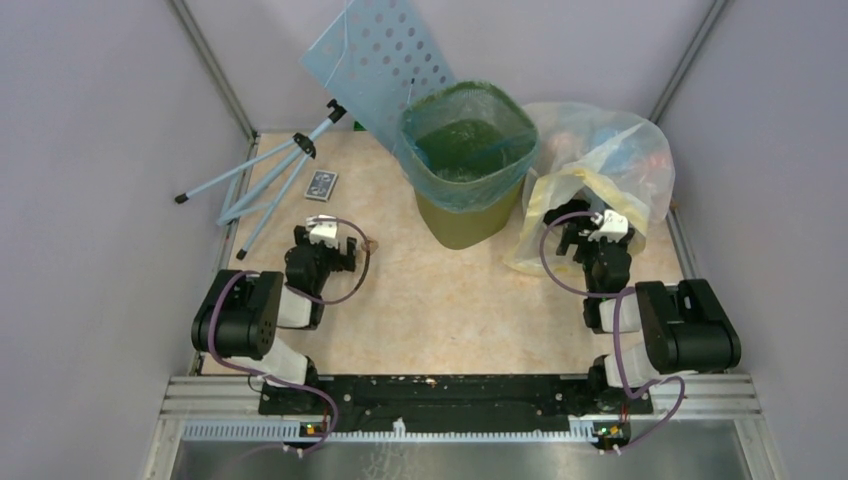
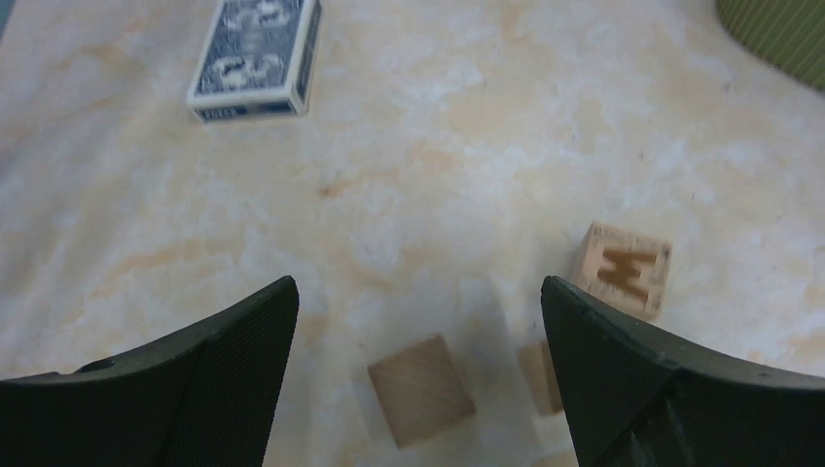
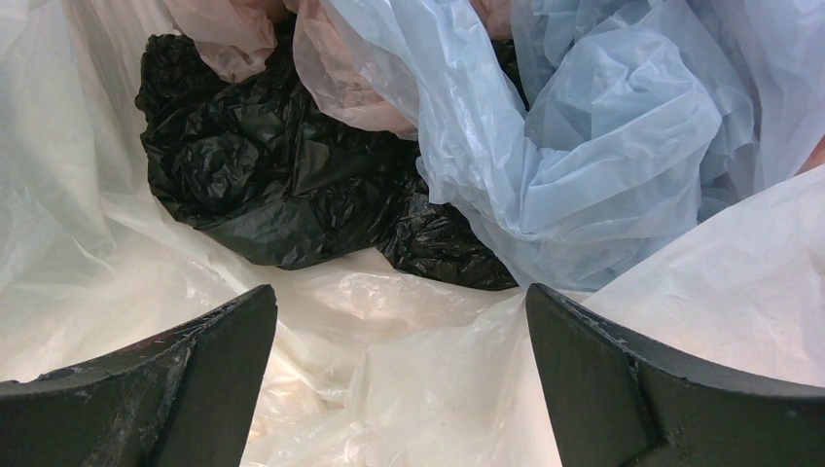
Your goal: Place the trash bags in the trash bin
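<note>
Top external view, left to right. Tripod [image 1: 270,175] lying by the left wall, card box [image 1: 321,185] beside it. Left gripper [image 2: 418,287]: jaws released, empty, above wooden blocks [image 2: 420,389]. Perforated panel [image 1: 385,50] leaning at rear. Trash bin [image 1: 462,225] upright. A trash bag [image 1: 470,185] is already inside as a liner, its mouth folded over the rim. Large clear bag [image 1: 610,150] just right of the bin. Right gripper [image 3: 401,292]: jaws released, empty, over crumpled plastic. Judgement: task appears unfinished, with trash bags evidently left outside the bin.

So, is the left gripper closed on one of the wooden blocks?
No, the left gripper stands wide open above the table, and the wooden blocks lie free beneath it.
</note>
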`<action>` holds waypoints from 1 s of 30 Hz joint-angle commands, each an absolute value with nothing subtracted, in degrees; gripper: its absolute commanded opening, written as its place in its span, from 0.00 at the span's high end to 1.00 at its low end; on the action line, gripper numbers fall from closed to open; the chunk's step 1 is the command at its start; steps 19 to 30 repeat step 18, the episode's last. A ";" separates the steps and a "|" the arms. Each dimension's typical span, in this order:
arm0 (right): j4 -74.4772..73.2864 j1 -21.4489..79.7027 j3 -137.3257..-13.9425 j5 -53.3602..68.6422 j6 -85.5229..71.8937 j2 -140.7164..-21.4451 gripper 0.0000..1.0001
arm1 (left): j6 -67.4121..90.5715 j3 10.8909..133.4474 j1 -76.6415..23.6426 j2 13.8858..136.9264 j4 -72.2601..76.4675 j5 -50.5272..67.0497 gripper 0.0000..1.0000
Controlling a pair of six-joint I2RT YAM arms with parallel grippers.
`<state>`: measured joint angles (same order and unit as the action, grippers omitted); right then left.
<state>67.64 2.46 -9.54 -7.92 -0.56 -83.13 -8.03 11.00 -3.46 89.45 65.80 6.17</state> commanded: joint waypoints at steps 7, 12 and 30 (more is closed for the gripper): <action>69.20 2.37 -10.87 -6.86 -0.26 -83.49 0.02 | -4.22 16.56 -2.55 89.50 64.74 2.90 0.01; 69.20 2.37 -10.88 -6.85 -0.27 -83.45 0.02 | -4.29 16.78 -2.55 89.70 64.62 2.95 0.01; 69.22 2.37 -10.82 -6.81 -0.26 -83.46 0.02 | -4.49 16.62 -2.55 89.55 64.66 3.38 0.01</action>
